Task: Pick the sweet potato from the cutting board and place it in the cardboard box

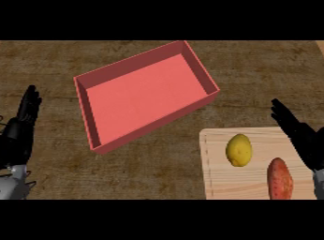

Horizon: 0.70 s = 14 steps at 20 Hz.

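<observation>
We count one sweet potato (280, 178), long and reddish-orange, lying on the board (220, 180). One lemon (239, 150) lies left of it, one red box (145, 96) beyond. Both hands, right (310, 140) and left (16, 133), hang released.

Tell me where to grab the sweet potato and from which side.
Take the sweet potato across its middle, from above. It lies flat and lengthwise on the cutting board, so its narrow width suits the fingers. The open right hand is nearest; approach from the right, away from the lemon.
</observation>
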Each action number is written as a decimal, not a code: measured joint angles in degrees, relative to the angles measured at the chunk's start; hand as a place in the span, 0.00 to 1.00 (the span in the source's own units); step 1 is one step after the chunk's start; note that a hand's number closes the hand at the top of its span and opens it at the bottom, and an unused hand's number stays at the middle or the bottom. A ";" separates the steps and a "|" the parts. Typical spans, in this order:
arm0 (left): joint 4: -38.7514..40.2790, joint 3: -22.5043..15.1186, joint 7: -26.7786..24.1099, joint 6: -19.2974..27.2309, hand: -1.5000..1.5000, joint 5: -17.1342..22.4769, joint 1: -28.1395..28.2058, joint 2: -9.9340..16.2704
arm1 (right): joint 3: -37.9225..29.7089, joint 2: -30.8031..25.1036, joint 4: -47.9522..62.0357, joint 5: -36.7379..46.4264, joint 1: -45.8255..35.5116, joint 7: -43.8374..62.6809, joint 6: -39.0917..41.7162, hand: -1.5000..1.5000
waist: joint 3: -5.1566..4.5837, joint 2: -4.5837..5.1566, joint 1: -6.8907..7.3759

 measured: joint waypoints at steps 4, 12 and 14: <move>-7.58 16.04 -7.03 -57.82 0.50 -11.52 12.05 -17.36 | -1.16 0.37 -1.54 -3.08 0.49 -1.50 2.81 0.00 | 5.43 -3.27 -0.11; -10.67 21.55 2.01 -35.64 0.50 -22.71 11.81 -21.12 | 0.33 -7.45 -5.55 5.52 3.97 -13.89 6.37 0.00 | 2.96 -3.29 -2.02; -11.46 23.11 3.95 -31.56 0.50 -24.97 12.39 -22.02 | -0.57 -6.32 -4.61 3.10 7.00 -19.97 8.60 0.00 | 2.91 -3.03 -3.07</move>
